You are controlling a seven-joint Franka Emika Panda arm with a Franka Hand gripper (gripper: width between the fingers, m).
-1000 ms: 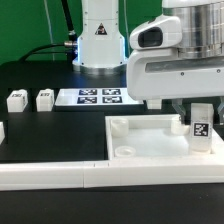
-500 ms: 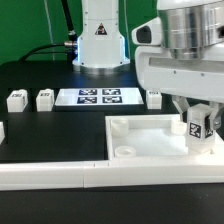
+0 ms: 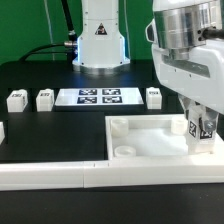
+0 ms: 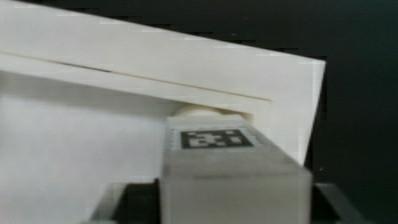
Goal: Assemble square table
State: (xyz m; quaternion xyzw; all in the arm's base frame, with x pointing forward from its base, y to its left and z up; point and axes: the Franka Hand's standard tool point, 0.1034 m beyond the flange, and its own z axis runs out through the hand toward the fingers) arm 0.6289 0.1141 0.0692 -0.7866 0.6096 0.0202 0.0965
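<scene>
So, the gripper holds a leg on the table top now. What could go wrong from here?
1. The leg in the gripper looks upright in the exterior view, already in the corner socket, but it may still jam as it is turned.
2. A sideways push from the leg could shift the table top.

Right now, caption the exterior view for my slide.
Gripper grips a tagged leg upright on the white tabletop; other legs wait on the table.
</scene>
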